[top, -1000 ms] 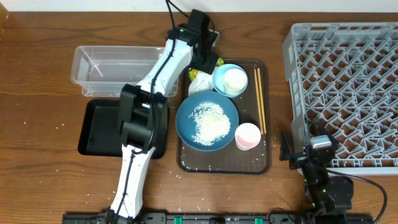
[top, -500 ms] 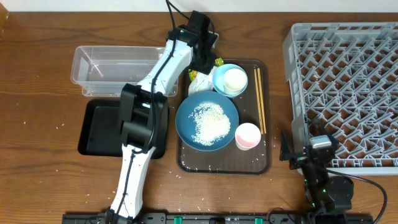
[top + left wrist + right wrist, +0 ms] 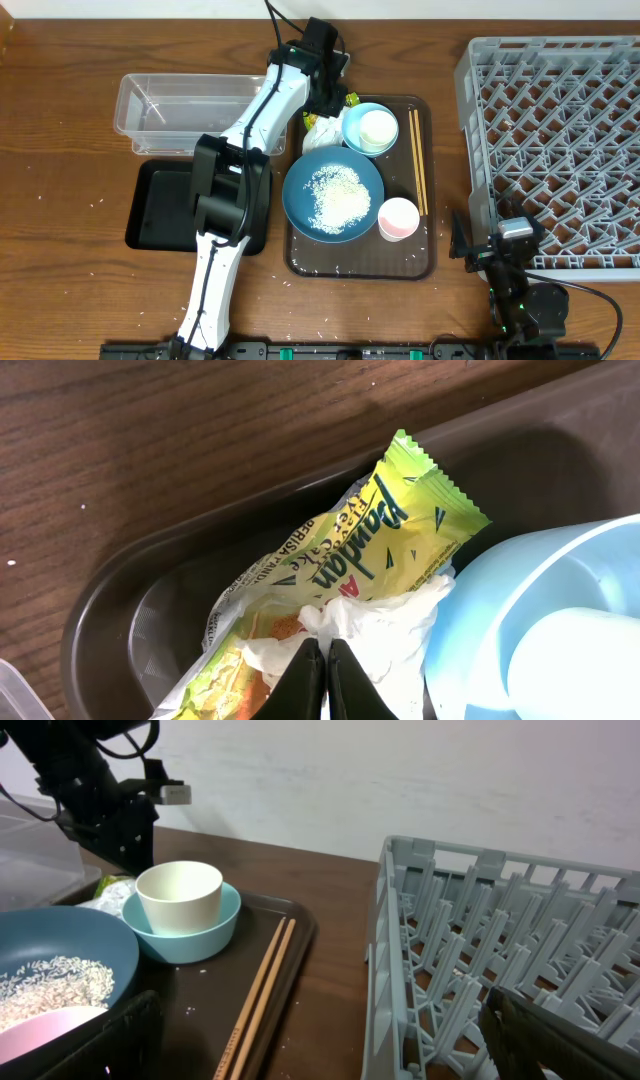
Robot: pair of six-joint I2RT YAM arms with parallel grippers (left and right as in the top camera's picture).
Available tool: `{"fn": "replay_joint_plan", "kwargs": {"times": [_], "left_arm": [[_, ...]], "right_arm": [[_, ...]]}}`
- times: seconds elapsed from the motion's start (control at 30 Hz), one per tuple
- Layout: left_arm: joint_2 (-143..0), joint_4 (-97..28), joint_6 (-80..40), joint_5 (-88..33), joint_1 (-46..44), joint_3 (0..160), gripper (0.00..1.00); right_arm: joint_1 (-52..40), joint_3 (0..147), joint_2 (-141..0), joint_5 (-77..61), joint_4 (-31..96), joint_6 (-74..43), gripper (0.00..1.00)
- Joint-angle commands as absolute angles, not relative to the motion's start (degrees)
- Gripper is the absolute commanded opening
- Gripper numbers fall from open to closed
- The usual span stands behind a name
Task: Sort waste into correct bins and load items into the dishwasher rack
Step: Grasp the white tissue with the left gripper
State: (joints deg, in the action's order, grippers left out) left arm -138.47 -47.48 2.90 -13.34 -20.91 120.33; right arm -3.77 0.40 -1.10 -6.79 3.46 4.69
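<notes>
In the left wrist view my left gripper (image 3: 323,656) is shut, its tips pinching the crumpled white paper (image 3: 390,630) that lies over the yellow-green snack wrapper (image 3: 400,540). From overhead, the left gripper (image 3: 326,104) is at the back left corner of the brown tray (image 3: 420,265). A dark-blue dish (image 3: 333,195) holds loose rice (image 3: 338,194). The light-blue bowl (image 3: 352,132) carries a white cup (image 3: 378,127). A pink cup (image 3: 398,218) and chopsticks (image 3: 419,160) lie on the tray too. My right gripper (image 3: 320,1050) is open near the table's front edge, holding nothing.
The grey dishwasher rack (image 3: 560,140) fills the right side, close to my right gripper (image 3: 497,242). A clear plastic tub (image 3: 185,115) sits at the back left, with a black tray (image 3: 160,205) in front of it. Stray rice grains dot the table.
My left gripper has closed on the paper at the tray's back corner. The right arm has stayed still.
</notes>
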Motion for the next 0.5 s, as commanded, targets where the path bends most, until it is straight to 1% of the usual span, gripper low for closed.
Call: {"fn": "replay_joint_plan", "kwargs": {"times": [0.0,0.47], "left_arm": [[-138.15,-47.66,1.80,-13.47,-20.97,119.81,0.06],[-129.03,-47.90,-3.40,-13.45,-20.97,119.81,0.06]], "right_arm": [[-4.19,0.32,-1.04,-6.66,3.68,5.21,0.99],[-4.19,0.32,-1.04,-6.66,3.66,5.21,0.99]]}}
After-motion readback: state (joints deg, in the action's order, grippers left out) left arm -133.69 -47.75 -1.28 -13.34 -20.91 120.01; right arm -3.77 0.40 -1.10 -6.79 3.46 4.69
